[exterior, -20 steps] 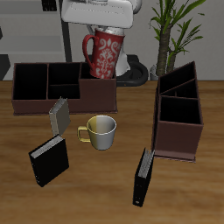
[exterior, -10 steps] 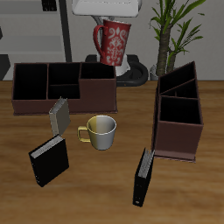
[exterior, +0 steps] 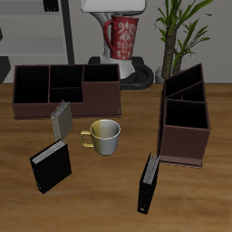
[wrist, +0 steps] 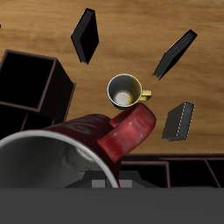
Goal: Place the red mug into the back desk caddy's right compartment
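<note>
My gripper (exterior: pixel 119 15) is shut on the rim of the red mug (exterior: pixel 122 39), which has a white ornamental pattern, and holds it high above the table's back. The mug hangs above and behind the end section (exterior: pixel 101 74) of the back desk caddy (exterior: pixel 54 109), a long, low dark brown box. I cannot tell which of its large end sections is the right compartment. In the wrist view the red mug (wrist: pixel 61 153) fills the foreground, its handle (wrist: pixel 131 131) sticking out, and a strip of the caddy (wrist: pixel 179 171) shows beyond it.
A cream-yellow mug (exterior: pixel 104 135) stands mid-table, also in the wrist view (wrist: pixel 125 90). A taller angled dark brown caddy (exterior: pixel 184 136) stands at one side. A grey book (exterior: pixel 61 120) and two black books (exterior: pixel 50 167) (exterior: pixel 148 184) stand toward the front. A plant (exterior: pixel 177 32) is at the back.
The gripper has lifted the red mug higher and carried it sideways toward the plant, away from above the caddy's end section. Nothing else has moved.
</note>
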{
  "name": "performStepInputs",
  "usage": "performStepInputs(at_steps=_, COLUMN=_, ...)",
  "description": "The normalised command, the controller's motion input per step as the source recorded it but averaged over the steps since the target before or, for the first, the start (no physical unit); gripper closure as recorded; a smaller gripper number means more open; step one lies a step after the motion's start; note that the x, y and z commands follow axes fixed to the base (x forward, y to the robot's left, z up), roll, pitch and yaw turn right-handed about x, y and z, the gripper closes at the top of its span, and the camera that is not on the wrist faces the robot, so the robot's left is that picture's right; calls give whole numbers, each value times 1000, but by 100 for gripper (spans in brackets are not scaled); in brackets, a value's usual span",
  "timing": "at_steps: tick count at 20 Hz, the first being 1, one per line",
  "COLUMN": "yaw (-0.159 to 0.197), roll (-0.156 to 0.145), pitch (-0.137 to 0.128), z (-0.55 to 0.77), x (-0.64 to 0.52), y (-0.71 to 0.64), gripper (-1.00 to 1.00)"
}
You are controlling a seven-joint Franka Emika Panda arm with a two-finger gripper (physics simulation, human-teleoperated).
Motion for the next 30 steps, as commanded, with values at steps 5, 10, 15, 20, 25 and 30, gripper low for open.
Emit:
performStepInputs(at_steps=5, yaw=101, roll=48, pitch=60, z=-12, x=-453, y=-200, gripper=100)
performStepInputs(at_steps=10, yaw=38, roll=-16, pitch=12, z=14, x=-202, y=-328, gripper=100)
performStepInputs(at_steps=15, yaw=-14, roll=-24, pitch=21, z=-16, x=-111, y=-259, gripper=100)
performStepInputs(at_steps=20, yaw=-21, roll=-15, pitch=1, z=-12, x=-175, y=-202, gripper=100)
performStepInputs(at_steps=25, yaw=2, roll=-1, pitch=6, z=-116, x=-217, y=38, gripper=100)
performStepInputs(at_steps=30, yaw=-17, roll=-23, pitch=8, z=-117, x=-170, y=-124, gripper=100)
